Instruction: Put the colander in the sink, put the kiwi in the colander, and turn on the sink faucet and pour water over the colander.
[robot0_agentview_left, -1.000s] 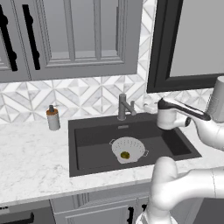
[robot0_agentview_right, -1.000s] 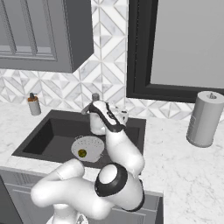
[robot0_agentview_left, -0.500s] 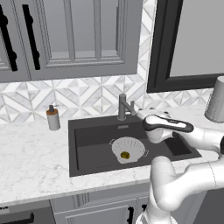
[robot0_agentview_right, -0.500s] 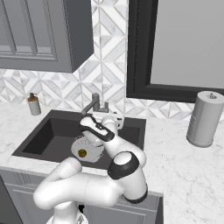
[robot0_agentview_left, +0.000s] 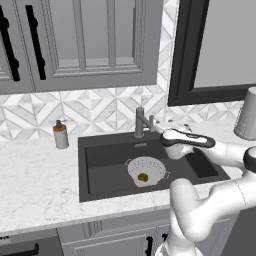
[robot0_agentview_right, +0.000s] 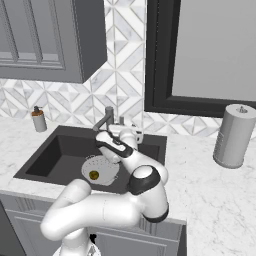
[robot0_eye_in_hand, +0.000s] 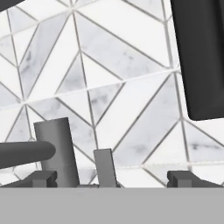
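Sink (robot0_agentview_left: 105, 160) holds the white colander (robot0_agentview_left: 146, 170) on its floor with the kiwi (robot0_agentview_left: 143, 177) inside, so both sit ready for water. My gripper (robot0_agentview_left: 167, 136), jaws spread and holding nothing, faces the sink faucet (robot0_eye_in_hand: 54, 151) and its lever (robot0_eye_in_hand: 105, 168) for a push.

The counter (robot0_agentview_left: 35, 175) was white marble with grey veining and ran along a tiled wall. Set into it was the dark grey sink (robot0_agentview_left: 100, 160), a rectangular basin. A small soap bottle (robot0_agentview_left: 60, 135) with a brown band stood upright on the counter to the left of the sink, close to the wall. The sink faucet (robot0_agentview_left: 140, 122) rose from the back edge behind the basin. A grey ribbed canister (robot0_agentview_right: 234, 136) stood upright on the counter, well apart to the right of the sink.
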